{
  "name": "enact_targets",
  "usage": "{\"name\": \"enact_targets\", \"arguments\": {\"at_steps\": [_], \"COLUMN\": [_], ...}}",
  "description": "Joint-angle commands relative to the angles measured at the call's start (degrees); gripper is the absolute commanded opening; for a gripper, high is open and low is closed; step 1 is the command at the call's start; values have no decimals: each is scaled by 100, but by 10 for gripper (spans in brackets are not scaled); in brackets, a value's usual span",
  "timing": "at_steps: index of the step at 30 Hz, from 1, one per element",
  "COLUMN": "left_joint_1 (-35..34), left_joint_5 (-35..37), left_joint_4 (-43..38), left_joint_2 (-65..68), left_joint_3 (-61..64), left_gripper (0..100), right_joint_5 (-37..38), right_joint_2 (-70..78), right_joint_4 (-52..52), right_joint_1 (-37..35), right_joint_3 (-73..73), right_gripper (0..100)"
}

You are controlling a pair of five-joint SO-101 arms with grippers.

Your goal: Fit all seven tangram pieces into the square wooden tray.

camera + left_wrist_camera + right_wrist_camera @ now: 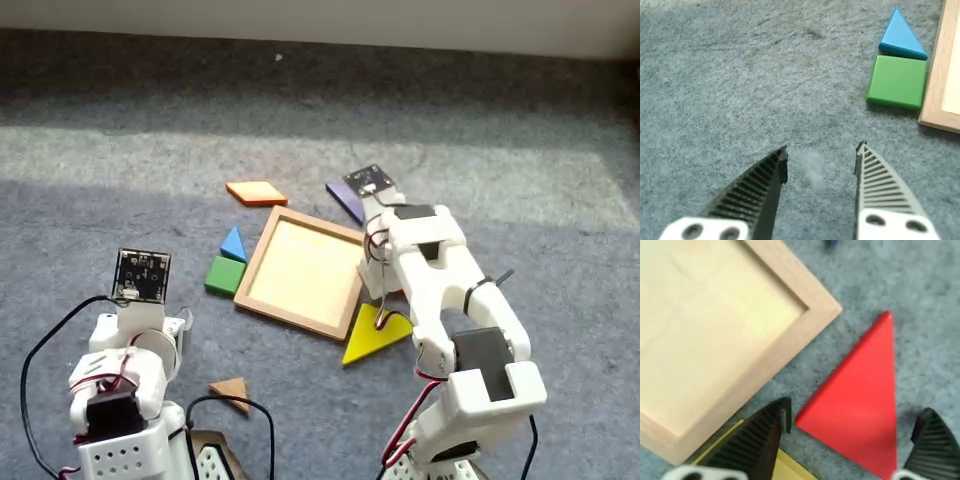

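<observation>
The square wooden tray [305, 272] lies with nothing in it on grey carpet. Around it are an orange parallelogram [256, 192], a purple piece [347, 200], a blue triangle [234, 244], a green square [225, 275], a yellow triangle [372, 333] and a brown triangle [232, 392]. My right gripper [855, 417] is open, low over a red triangle [860, 400] beside the tray's rim [765, 362], one finger on each side. My left gripper [821, 150] is open above bare carpet, apart from the green square [897, 81] and blue triangle [901, 36].
The right arm [440, 290] stretches over the tray's right edge and covers most of the red triangle in the high view. A corner of the yellow triangle [785, 467] lies close to the right gripper. Bare carpet spreads to the left and far side.
</observation>
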Motion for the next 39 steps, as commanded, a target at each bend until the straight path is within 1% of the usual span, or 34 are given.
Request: {"name": "enact_targets", "arguments": {"at_steps": [1,3,9,16,24,27,30,35,39], "left_joint_1": [-75,-75,-75,-75,-75,-75,-75,-75,-75], "left_joint_5": [-62,-62,-62,-62,-62,-62,-62,-62,-62], "left_joint_4": [-9,-9,-9,-9,-9,-9,-9,-9,-9], "left_joint_2": [-92,-92,-92,-92,-92,-92,-92,-92,-92], "left_joint_3": [-48,-48,-48,-48,-48,-48,-48,-48,-48], "left_gripper": [231,231,231,231,231,231,231,231,231], "right_joint_5": [70,70,70,70,0,-440,-976,-2189,-3376], "right_joint_2": [-48,-48,-57,-163,-1156,-1464,-1560,-1552,-1543], "right_joint_4": [-92,-92,-4,629,1411,1569,1587,1543,1534], "right_joint_1": [119,171,251,268,198,-13,-418,-1182,-1613], "right_joint_3": [-198,-198,-207,-391,-1024,-1209,-1262,-1262,-1262], "right_gripper": [296,271,262,224,224,224,224,224,224]}}
